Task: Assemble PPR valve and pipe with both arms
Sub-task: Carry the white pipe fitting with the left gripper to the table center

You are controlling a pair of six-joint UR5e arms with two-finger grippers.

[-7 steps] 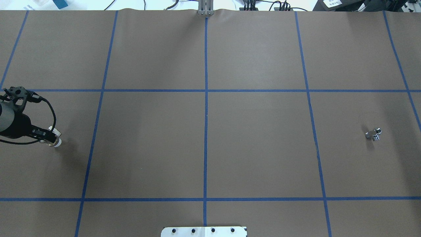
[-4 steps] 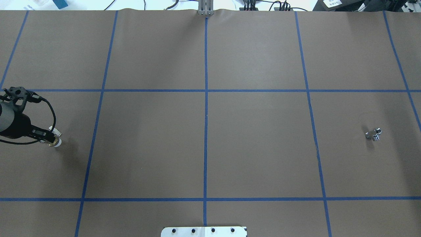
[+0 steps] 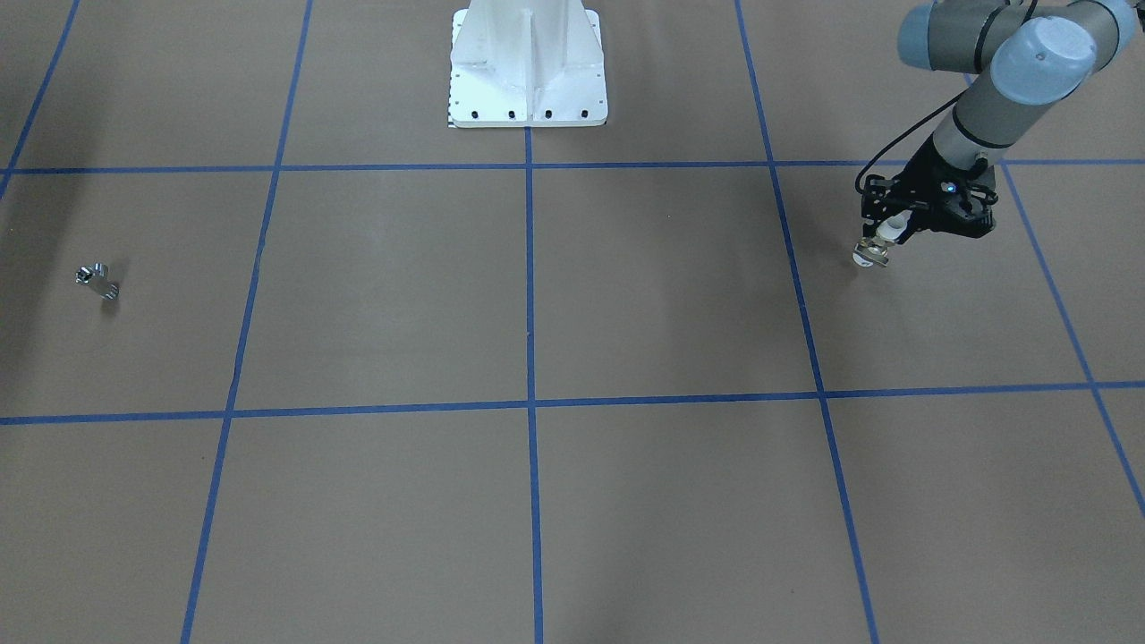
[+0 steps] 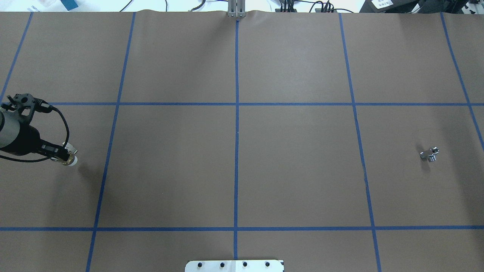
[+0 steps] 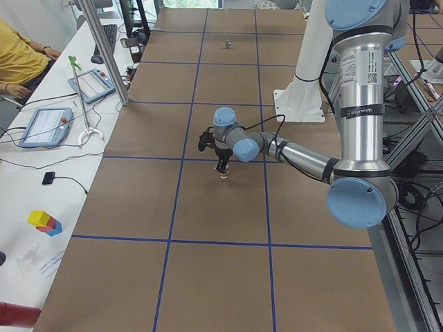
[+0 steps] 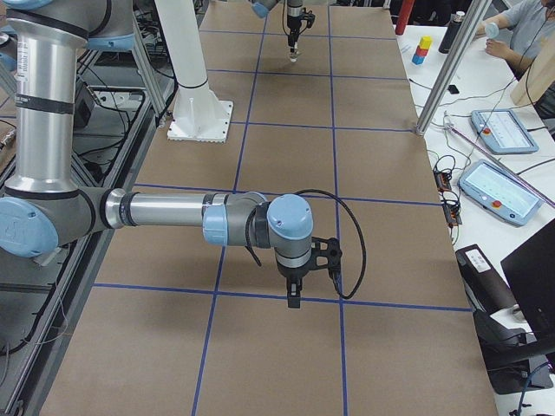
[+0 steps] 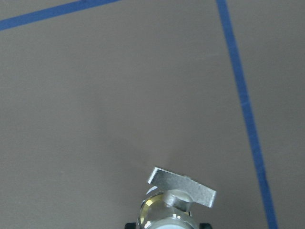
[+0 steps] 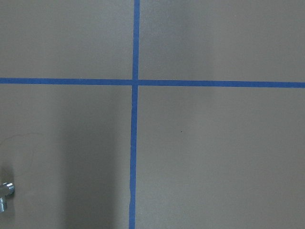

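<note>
My left gripper (image 4: 60, 155) is shut on the PPR valve (image 4: 70, 160) at the table's far left and holds it just above the brown surface. The valve's white collar and brass body show in the front-facing view (image 3: 872, 253) below the gripper (image 3: 887, 233). In the left wrist view the valve (image 7: 178, 200) shows its flat pale tab. The silver pipe (image 4: 430, 154) lies on the table at the far right, also in the front-facing view (image 3: 97, 280) and at the right wrist view's left edge (image 8: 5, 193). My right gripper (image 6: 293, 299) hangs over the table; I cannot tell if it is open.
The white pedestal (image 3: 528, 63) stands at the middle of the robot's side of the table. Blue tape lines (image 4: 236, 132) divide the brown surface into a grid. Operators and tablets (image 6: 499, 186) are at benches along the far edge.
My left gripper has moved a little to the right and up with the valve; the valve's shadow now lies apart from it. The pipe has not moved.
</note>
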